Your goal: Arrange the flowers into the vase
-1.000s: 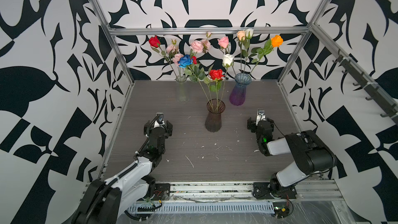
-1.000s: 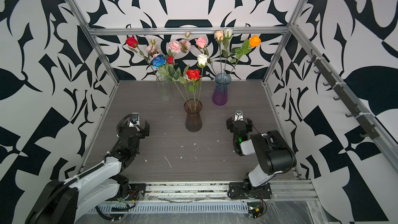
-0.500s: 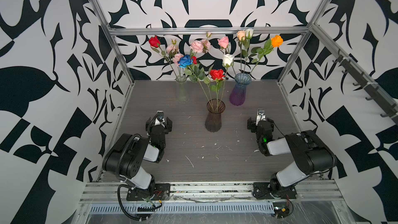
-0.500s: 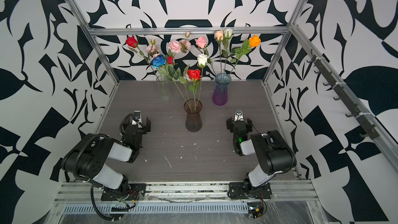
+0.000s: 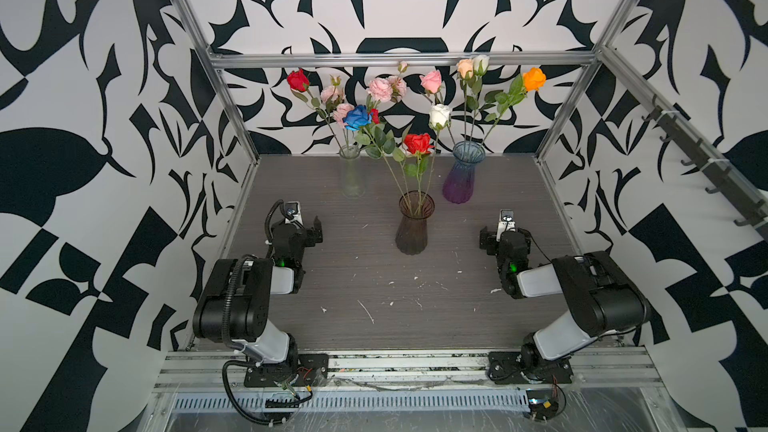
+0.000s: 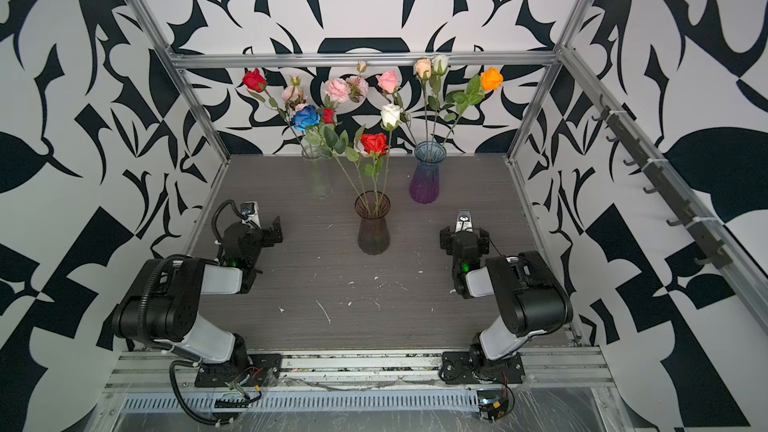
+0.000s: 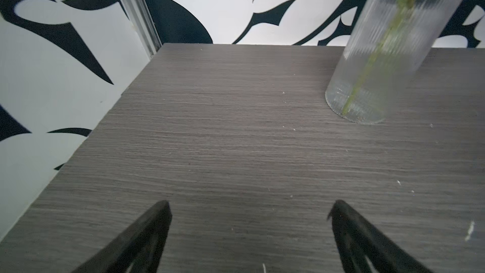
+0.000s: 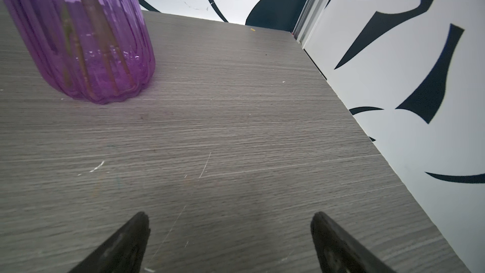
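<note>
- On a grey wood-grain table, inside a booth with black-and-white patterned walls, three upright vases stand in a loose triangle. They share the flowers among them.
- Nearest the arms, around the middle of the table, a dark brown vase holds three long green stems. These are a blue rose leaning left, a red rose and a white rose.
- Behind it to the left, a clear vase holds another red bloom leaning left and several pink ruffled blooms.
- Behind it to the right, a purple vase, bluish toward its rim, holds a pink rose and a peach rose. A cream rose sits just beside the peach one, and an orange rose leans right.
- Every bloom in view stands in one of the vases.
- The left gripper sits low over the table on the left side, well apart from the dark brown vase. Its jaws are spread wide with only bare table between them. Its wrist view shows the ribbed base of the clear vase farther ahead, with a green stem inside.
- The right gripper sits low on the right side, also well apart from the dark brown vase. Its jaws are spread wide and grasp nothing. Its wrist view shows the base of the purple vase ahead, with stems inside.
</note>
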Motion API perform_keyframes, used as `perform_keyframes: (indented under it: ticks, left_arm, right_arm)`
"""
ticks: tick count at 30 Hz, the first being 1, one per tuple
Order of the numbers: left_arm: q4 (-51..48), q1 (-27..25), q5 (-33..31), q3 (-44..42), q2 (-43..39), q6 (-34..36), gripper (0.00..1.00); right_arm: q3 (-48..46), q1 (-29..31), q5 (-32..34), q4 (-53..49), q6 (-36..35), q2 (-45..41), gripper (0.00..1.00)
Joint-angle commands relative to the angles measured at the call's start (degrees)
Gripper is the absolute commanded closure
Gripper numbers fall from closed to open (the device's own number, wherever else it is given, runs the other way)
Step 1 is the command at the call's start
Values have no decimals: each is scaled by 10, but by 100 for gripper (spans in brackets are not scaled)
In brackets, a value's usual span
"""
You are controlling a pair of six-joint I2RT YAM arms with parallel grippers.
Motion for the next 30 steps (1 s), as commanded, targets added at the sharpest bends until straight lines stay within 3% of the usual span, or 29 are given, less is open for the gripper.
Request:
perform_keyframes:
  ticks: [1,3,12,16,30]
  left_arm:
    - [-21,-1,26,0,-4,-8,1]
    - [-21,-1,27,-1,-4,-8,1]
    - [-12,-1,27,-3,-2,-6,1]
    - [-17,-1,40,1,-1,-4,1]
    - [-20,-1,47,2,-2,1,1]
  right_arm:
    - [22,-9,-22,-2,13,-9,0]
    - [27,-25,-50,-28,21,-16,0]
    - [18,-25,-48,-11,19,-16,0]
    - [15,-25,-139,-7,-14,-17,0]
    - [19,-38,-146,-17,4,-19,0]
